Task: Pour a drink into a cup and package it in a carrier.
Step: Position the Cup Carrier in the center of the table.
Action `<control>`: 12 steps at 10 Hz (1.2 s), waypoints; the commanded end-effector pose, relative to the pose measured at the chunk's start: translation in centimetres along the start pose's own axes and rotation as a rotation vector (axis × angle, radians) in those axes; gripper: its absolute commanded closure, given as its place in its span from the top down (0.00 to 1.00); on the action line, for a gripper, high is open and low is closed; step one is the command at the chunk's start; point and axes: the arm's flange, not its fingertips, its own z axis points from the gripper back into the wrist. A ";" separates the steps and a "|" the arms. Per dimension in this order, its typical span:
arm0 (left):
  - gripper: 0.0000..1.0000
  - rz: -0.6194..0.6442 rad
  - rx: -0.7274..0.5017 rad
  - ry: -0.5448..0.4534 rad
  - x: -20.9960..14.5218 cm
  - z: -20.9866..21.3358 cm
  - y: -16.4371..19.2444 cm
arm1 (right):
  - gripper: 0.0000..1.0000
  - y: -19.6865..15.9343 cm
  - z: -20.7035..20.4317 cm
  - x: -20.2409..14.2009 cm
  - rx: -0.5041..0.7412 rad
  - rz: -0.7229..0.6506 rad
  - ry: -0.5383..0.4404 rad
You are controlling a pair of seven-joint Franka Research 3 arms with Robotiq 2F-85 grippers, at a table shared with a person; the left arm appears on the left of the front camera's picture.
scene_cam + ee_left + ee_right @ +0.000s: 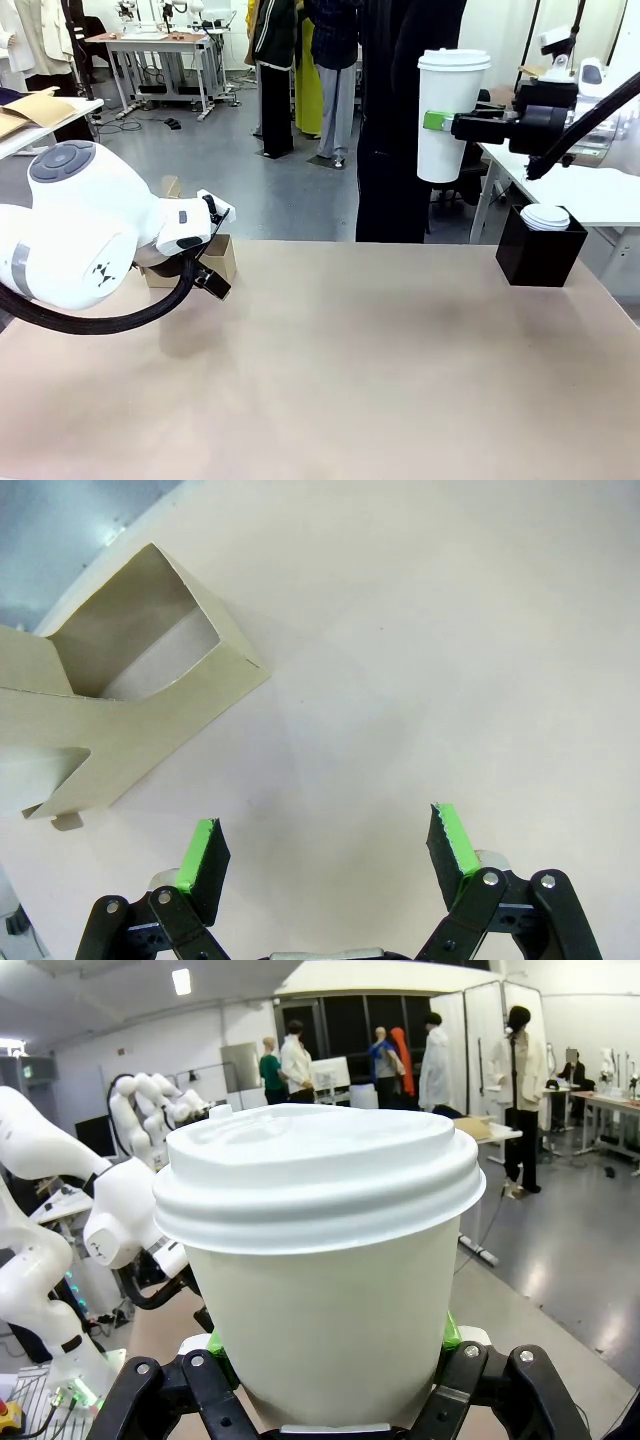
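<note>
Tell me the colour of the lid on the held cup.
White lid, clearest in right wrist view.

I see the carrier at the far left of the desk, my left gripper just beside it. At the far right a box holds lids. My right gripper holds the cup high, left of the box

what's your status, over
Right pincer shut on lidded cup, held high. Left pincer open over table, beside carrier. Black box of lids at far right edge.
</note>
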 end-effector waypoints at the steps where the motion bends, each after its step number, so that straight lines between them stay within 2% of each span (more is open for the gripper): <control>1: 1.00 0.002 -0.002 -0.001 -0.1 0.0 0.1 | 0.80 -0.2 -0.3 0.6 -0.009 0.012 -0.006; 5: 1.00 0.000 0.000 0.000 0.0 0.0 0.0 | 0.80 -0.2 -0.3 0.6 -0.009 0.012 -0.006; 6: 1.00 0.028 0.009 -0.014 1.5 2.2 -0.2 | 0.80 -0.2 -0.3 0.6 -0.009 0.012 -0.006; 7: 1.00 0.067 0.024 -0.012 1.9 4.6 1.2 | 0.80 -0.2 -0.3 0.6 -0.009 0.012 -0.006; 9: 1.00 0.175 0.031 0.038 3.9 8.5 3.3 | 0.80 -0.2 -0.3 0.6 -0.009 0.012 -0.006; 10: 1.00 0.220 0.048 0.076 6.7 11.0 3.3 | 0.80 -0.2 -0.3 0.6 -0.009 0.012 -0.006; 12: 1.00 0.298 0.015 0.104 10.0 14.0 6.8 | 0.80 -0.2 -0.3 0.6 -0.009 0.012 -0.006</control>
